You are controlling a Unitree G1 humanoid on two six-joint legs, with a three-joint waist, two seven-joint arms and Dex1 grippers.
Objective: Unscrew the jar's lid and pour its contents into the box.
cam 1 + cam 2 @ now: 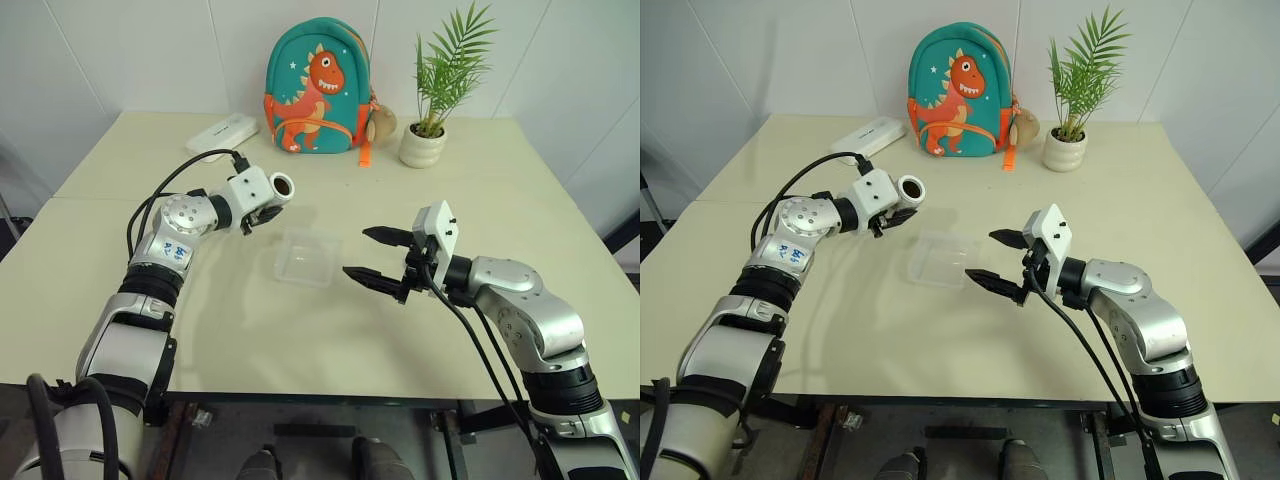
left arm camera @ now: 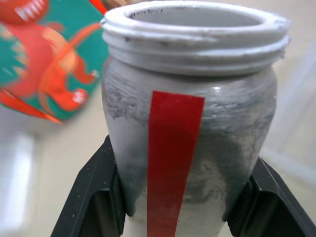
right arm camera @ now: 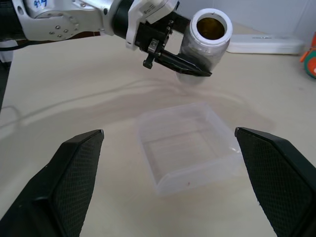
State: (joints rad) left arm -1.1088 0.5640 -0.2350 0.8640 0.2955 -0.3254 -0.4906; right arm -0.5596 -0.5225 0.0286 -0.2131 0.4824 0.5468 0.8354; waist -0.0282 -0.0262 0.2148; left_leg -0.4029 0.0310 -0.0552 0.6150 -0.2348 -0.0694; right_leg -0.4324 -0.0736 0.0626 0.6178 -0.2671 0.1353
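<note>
The left end effector (image 1: 262, 214) pinches the jar (image 1: 281, 186) above the counter (image 1: 480, 200), lidless, its open mouth facing upward, just left of and beyond the box (image 1: 306, 257). The clear box sits on the counter mid-scene, between the arms. To its right the right end effector (image 1: 376, 256) hovers with fingers spread wide, holding nothing

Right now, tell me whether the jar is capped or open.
Open. The jar, held in the left gripper, shows a bare threaded rim and a dark open mouth; no lid sits on it.
</note>
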